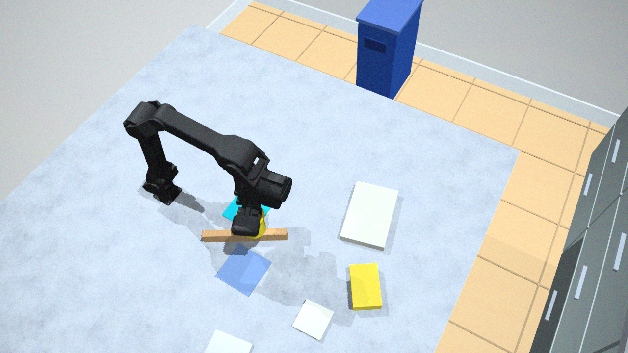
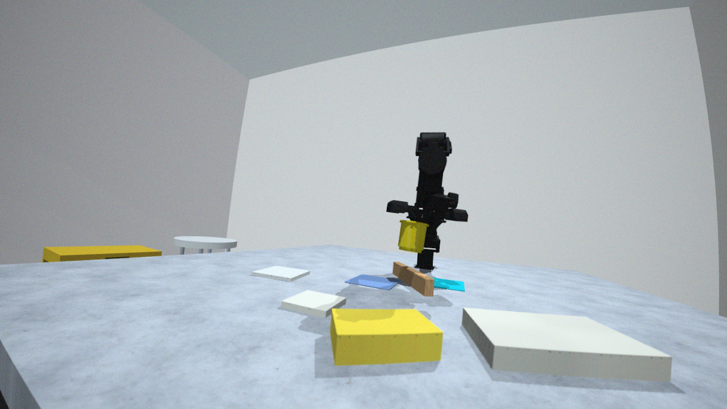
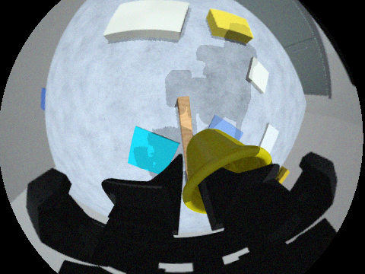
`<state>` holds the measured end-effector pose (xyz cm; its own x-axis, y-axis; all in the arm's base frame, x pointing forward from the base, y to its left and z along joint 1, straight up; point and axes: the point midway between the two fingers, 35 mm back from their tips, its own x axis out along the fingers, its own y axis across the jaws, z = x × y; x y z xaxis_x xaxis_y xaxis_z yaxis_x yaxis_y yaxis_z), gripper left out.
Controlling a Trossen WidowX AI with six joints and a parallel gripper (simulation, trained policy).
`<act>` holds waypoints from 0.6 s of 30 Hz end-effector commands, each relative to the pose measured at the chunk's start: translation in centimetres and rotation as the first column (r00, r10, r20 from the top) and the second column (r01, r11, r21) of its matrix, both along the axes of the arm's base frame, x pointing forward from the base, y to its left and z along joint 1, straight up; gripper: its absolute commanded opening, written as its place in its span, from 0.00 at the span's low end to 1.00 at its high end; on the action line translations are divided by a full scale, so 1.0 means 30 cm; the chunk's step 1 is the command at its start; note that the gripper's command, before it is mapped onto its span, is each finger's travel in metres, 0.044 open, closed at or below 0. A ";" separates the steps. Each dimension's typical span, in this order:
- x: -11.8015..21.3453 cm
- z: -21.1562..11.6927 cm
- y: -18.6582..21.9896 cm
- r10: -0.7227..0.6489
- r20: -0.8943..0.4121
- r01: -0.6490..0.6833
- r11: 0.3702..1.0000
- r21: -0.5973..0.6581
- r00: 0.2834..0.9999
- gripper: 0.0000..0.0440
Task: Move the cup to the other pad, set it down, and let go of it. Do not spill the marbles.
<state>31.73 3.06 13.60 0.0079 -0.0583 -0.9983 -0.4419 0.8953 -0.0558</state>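
The yellow cup (image 1: 263,228) (image 2: 412,237) (image 3: 213,148) hangs in the air over the wooden bar, tilted slightly in the exterior view. My gripper (image 2: 426,226) (image 3: 186,157) is shut on the cup's wall, with one finger inside the cup and the other outside. The blue pad (image 1: 243,272) (image 2: 372,282) (image 3: 224,126) lies on one side of the bar with nothing on it. The cyan pad (image 1: 229,210) (image 2: 453,285) (image 3: 146,148) lies on the other side, partly hidden by the arm in the top view. The marbles are not visible; the cup's inside is mostly hidden.
The wooden bar (image 1: 274,234) (image 2: 421,282) (image 3: 185,118) stands between the pads as a low barrier. A yellow block (image 1: 365,286) (image 2: 385,338) (image 3: 229,24), a large white slab (image 1: 369,214) (image 2: 569,336) (image 3: 148,17) and two small white tiles lie farther out.
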 end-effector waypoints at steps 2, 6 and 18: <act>-0.013 0.001 0.048 0.013 0.012 -0.013 1.000 0.005 1.000 0.00; -0.026 0.002 0.093 0.026 0.026 -0.027 1.000 0.007 0.999 0.00; -0.080 -0.017 0.197 0.045 0.056 -0.046 0.999 0.012 0.997 0.00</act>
<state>29.75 8.66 13.38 0.0653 -0.0410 -0.9970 -0.4829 0.8730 -0.0675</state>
